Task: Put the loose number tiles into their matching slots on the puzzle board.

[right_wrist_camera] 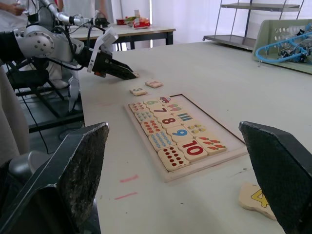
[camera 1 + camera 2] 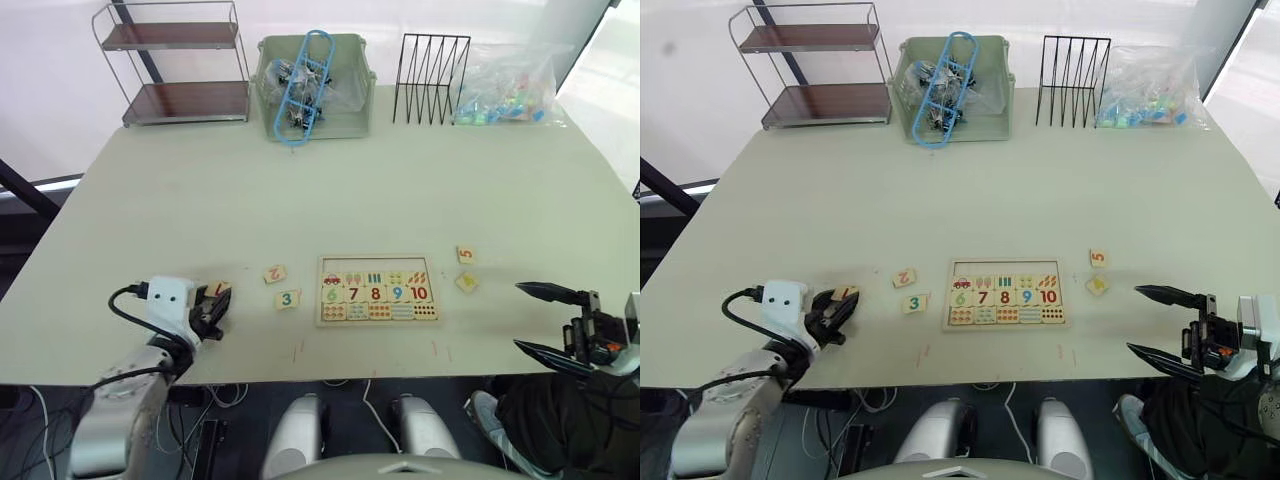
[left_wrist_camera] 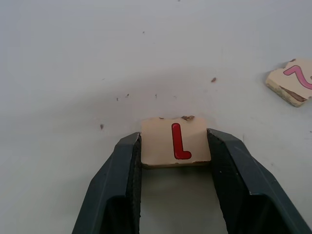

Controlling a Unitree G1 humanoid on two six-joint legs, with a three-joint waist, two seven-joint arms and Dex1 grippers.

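Left tool point(image 3: 175, 146) astride tile 1 point(image 3: 175, 141), table point(image 2: 350, 190) open all round.

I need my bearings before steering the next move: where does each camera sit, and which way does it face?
Left eye view: on the head, looking forward and down over the table; both arms show, with the puzzle board between them.
Right eye view: same head, same scene, slightly offset.
Left wrist view: along the left claw, its fingers at either side of the 1 tile.
Right wrist view: along the open right claw, across the board toward the left claw.
Shared: the 2 tile shows in the eye views and both wrist views.
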